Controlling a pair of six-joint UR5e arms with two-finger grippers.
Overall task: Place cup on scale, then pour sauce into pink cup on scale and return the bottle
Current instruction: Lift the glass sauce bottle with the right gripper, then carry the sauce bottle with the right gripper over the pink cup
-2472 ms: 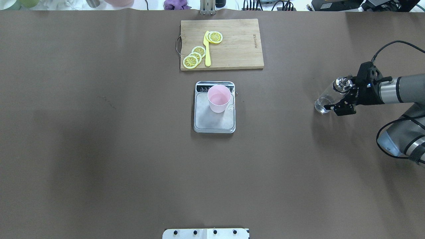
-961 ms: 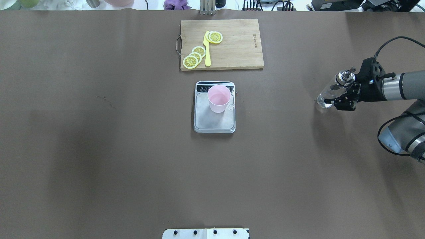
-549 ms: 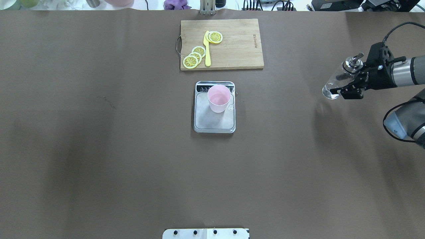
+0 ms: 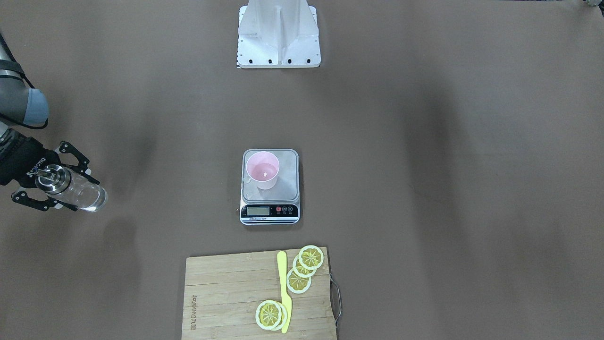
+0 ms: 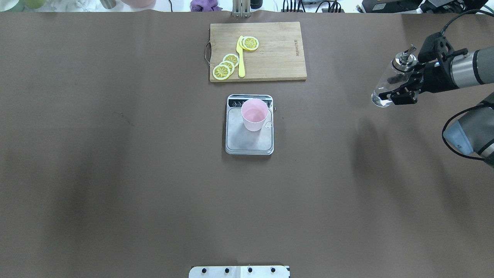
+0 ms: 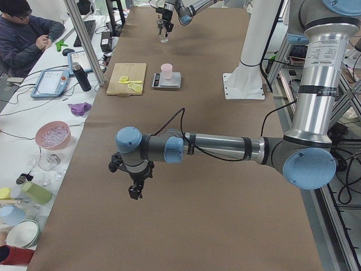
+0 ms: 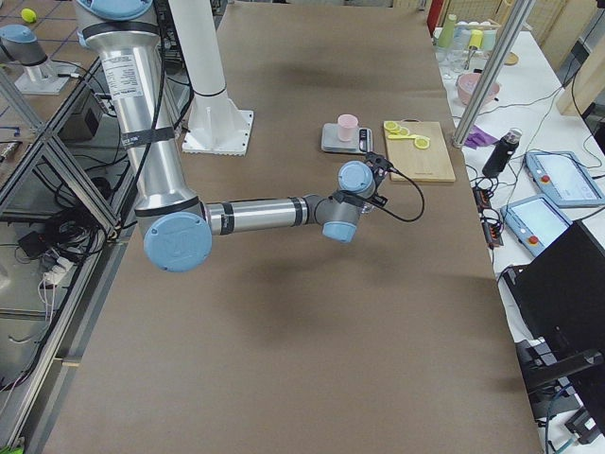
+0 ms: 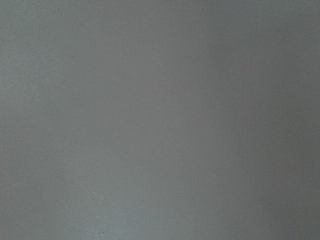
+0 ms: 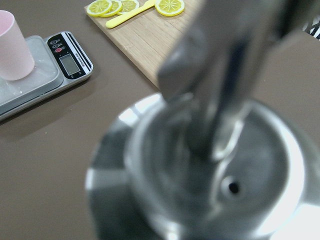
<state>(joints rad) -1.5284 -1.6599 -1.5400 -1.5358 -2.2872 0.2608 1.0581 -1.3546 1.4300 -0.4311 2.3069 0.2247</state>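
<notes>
Right hand: I had my right hand (image 4: 82,194) clamped on the glass dispenser bottle (image 5: 389,83), with one black finger on each side of its clear body.
Bottle: It hung above the brown surface (image 5: 115,173), far out on my right side and well apart from the scale (image 5: 249,143). Its shadow lay apart from it. It was about upright, with the silver pour-spout cap (image 5: 403,61) on top. In the right wrist view this cap filled about half of the frame and was blurred.
Cup: The pale pink cup (image 5: 254,114) stood upright on the steel platform of the scale, a little toward the black display strip (image 4: 270,211).
Sauce: I could not see the liquid clearly; only a small bright glint showed at the bottom of the cup.
Left hand: My left hand (image 6: 134,191) showed only in the left side view, low over bare surface, far from the scale. I could not tell if its fingers were apart or together. Its wrist camera gave only plain grey.
Cutting board: The wooden cutting board (image 5: 278,58) lay beyond the scale, near but not touching it. It carried lemon slices (image 5: 222,72) and a yellow knife (image 5: 241,63).
</notes>
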